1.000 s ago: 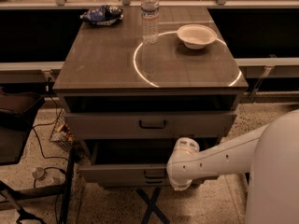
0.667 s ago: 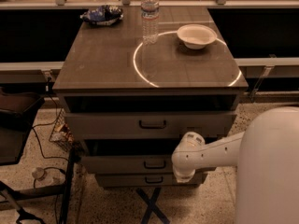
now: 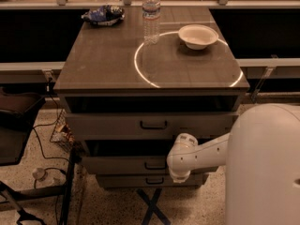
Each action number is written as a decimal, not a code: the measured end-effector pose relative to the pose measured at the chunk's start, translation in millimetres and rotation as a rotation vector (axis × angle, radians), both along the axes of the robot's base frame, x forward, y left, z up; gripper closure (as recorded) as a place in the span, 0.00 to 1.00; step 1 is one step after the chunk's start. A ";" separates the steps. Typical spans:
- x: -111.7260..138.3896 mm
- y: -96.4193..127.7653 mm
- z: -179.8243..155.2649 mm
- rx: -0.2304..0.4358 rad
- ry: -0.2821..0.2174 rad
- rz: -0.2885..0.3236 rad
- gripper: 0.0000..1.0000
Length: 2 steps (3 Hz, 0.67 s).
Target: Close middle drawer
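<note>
At the cabinet's lower right | end effector (image 3: 180, 171) sits against or just beside the middle drawer (image 3: 117, 165) front, right of its handle (image 3: 154, 165); clenched or released: cannot tell | drawer juts out slightly, dark gap above | advice: push straight, level, near centre, until flush | beyond: tabletop (image 3: 103, 60) carrying bottle (image 3: 151, 15), bowl (image 3: 198, 35)

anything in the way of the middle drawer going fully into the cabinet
Nothing visible. The end effector is at the front of the middle drawer, right of its handle, with nothing between them. The gap above the front shows no object, though it is too dark to see deep inside.
</note>
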State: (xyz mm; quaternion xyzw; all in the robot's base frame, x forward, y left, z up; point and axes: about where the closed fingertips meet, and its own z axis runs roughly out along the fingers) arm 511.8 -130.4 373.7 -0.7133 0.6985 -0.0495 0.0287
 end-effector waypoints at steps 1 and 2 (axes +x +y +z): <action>28.1 11.9 -13.1 0.003 -0.056 0.011 1.00; 28.0 11.9 -13.1 0.003 -0.056 0.011 1.00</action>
